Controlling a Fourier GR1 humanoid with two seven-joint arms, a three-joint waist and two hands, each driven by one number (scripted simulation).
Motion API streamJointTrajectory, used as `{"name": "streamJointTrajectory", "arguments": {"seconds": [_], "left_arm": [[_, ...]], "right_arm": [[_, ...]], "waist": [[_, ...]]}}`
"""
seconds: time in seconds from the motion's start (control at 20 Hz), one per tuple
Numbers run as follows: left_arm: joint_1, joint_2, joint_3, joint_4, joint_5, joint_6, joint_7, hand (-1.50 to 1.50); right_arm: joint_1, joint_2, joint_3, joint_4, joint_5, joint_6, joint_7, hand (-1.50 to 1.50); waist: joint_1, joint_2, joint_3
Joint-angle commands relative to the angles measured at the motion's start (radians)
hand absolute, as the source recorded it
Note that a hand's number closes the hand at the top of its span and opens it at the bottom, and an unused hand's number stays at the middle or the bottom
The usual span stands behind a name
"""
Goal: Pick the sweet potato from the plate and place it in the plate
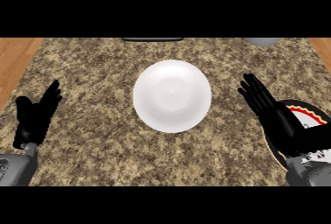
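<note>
Speckled brown-and-tan granite counter (97,144) fills most of the head view, w/ strips of orange wood floor (14,57) at the far left and right edges.

Sweet potato: not visible anywhere, so can't say where it sits. Best guess it lies on the dark round plate w/ a cream rim and red-and-white zigzag band (313,114) at the right edge, hidden under the robot's right hand (275,116) and forearm. That's a judgement, not seen.

Right hand is above/in front of that patterned plate, fingers straight and fanned, pointing up-left; nothing pinched or curled round as far as shows. Can't tell if it touches the plate.

Plain white glossy round plate (172,96) sits mid-counter, nothing on it, smooth w/ a soft sheen and faint inner ring; reads as the target. It stands apart from both hands.

Progress: looks like the very start. No pick visible, white plate bare, so grasp, carry and place are all left.

Left hand (33,116) rests near the left edge, fingers up and spread, grey forearm below it, holding nothing.

Further out: dark flat object (153,39) at the counter's far edge, mostly cut off, and a grey rounded object (262,41) at top right, also cut off; can't ID either. Counter surface looks matte and grainy vs the slick ceramic-like plates.
</note>
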Motion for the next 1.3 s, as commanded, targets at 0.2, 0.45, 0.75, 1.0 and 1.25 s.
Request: {"name": "streamJointTrajectory", "arguments": {"seconds": [0.2, 0.45, 0.75, 1.0, 1.25], "left_arm": [[0.091, 0.074, 0.004, -0.078, -0.117, 0.038, -0.166, 0.0], [0.17, 0.063, -0.02, -0.097, -0.122, 0.019, -0.222, 0.0], [0.261, 0.023, -0.025, -0.139, -0.157, 0.056, -0.293, 0.0], [0.287, -0.007, -0.015, -0.155, -0.181, 0.054, -0.314, 0.0], [0.271, 0.011, -0.01, -0.174, -0.168, 0.031, -0.279, 0.0]], "right_arm": [[0.02, 0.062, -0.393, 0.055, -0.201, -0.166, -0.101, -1.5], [0.108, 0.022, -0.466, 0.118, 0.118, -0.528, -0.243, -1.5], [0.284, 0.263, -0.456, -0.087, 0.153, -0.656, -0.472, -1.5], [0.444, 0.165, -0.304, -0.226, 0.249, -0.594, -0.273, -1.5], [0.517, -0.106, -0.323, -0.233, 0.314, -0.532, 0.015, -1.5]], "waist": [[-0.022, -0.01, -0.015], [-0.027, -0.011, -0.021], [-0.026, -0.007, -0.019], [-0.02, -0.004, -0.02], [-0.013, 0.001, -0.022]]}}
